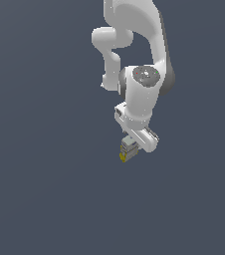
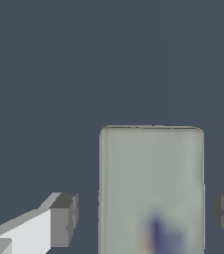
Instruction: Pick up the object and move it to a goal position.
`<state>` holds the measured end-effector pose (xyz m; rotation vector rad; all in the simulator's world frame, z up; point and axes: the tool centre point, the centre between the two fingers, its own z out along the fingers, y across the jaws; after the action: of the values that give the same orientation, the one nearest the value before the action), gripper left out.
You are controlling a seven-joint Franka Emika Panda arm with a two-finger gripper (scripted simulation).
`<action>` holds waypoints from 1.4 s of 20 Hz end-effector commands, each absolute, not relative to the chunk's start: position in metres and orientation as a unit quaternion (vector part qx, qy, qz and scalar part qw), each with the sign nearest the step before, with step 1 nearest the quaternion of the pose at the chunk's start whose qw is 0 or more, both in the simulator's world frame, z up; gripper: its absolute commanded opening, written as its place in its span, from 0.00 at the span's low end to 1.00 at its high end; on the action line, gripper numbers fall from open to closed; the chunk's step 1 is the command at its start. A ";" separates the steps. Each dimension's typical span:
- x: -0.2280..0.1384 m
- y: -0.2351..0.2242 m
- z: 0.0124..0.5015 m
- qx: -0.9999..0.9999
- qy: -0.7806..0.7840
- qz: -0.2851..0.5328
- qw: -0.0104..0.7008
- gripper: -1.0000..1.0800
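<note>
Item: carton-like box [image 2: 151, 188], lying between my gripper's [image 1: 128, 151] spread fingers [image 2: 64, 220], a gap showing on each side; status, as I judge it: approach made, grasp not yet closed, lift and carry to goal outstanding.

A plain, dark slate-blue backdrop [image 1: 40, 199] fills the exterior view from edge to edge, evenly lit, with no seams, corners or texture to separate wall from floor. The wrist view shows the same flat blue-grey field [image 2: 109, 59] across its upper half, uniform and without shadows.
</note>
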<state>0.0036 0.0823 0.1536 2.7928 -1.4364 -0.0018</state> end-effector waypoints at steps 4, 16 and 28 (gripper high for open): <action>0.005 0.083 0.152 0.889 -0.457 0.000 0.000 0.00; 0.004 0.082 0.157 0.889 -0.457 0.000 0.000 0.00; -0.008 0.068 0.232 0.889 -0.458 0.000 0.000 0.00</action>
<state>-0.0062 0.0704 0.2181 2.7933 -1.4369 -0.0016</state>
